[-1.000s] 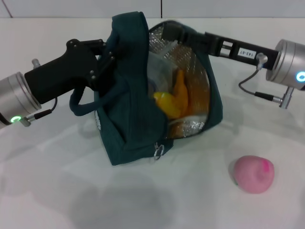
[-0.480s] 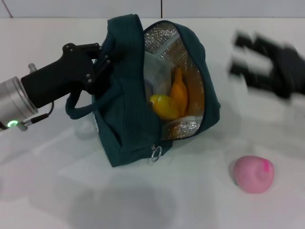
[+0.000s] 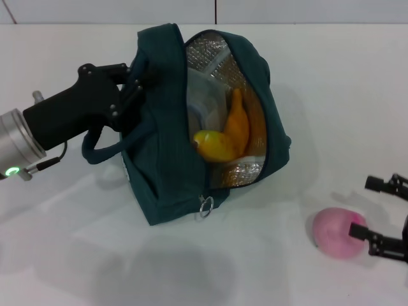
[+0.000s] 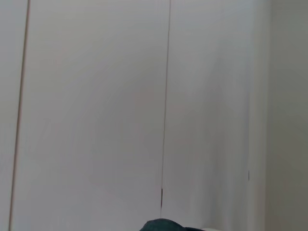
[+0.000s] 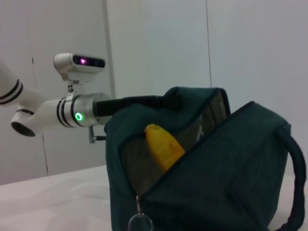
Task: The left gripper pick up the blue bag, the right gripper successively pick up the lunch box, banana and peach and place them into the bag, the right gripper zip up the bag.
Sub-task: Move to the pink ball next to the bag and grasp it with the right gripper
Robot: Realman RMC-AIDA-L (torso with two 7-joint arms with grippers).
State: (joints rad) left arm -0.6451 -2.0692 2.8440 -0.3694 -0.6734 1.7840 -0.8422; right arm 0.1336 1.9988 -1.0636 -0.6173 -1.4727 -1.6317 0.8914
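The blue bag [image 3: 162,146] stands open on the white table, its silver lining showing. Inside it are the clear lunch box [image 3: 207,102] and the yellow banana [image 3: 223,134]. My left gripper [image 3: 131,89] is shut on the bag's upper edge by the handle and holds it up. The pink peach [image 3: 336,231] lies on the table to the right of the bag. My right gripper [image 3: 382,213] is open at the peach's right side, its fingers still higher than the peach. The right wrist view shows the bag [image 5: 216,168], the banana [image 5: 163,147] and the zipper pull [image 5: 139,222].
The zipper pull ring [image 3: 205,205] hangs at the bag's lower front. The white table [image 3: 95,255] runs to a back wall [image 3: 287,9]. The left wrist view shows only wall [image 4: 144,96] and a sliver of the bag [image 4: 161,225].
My right gripper has left the bag's opening, swung right and come down beside the peach. The bag has shifted slightly left with the left gripper.
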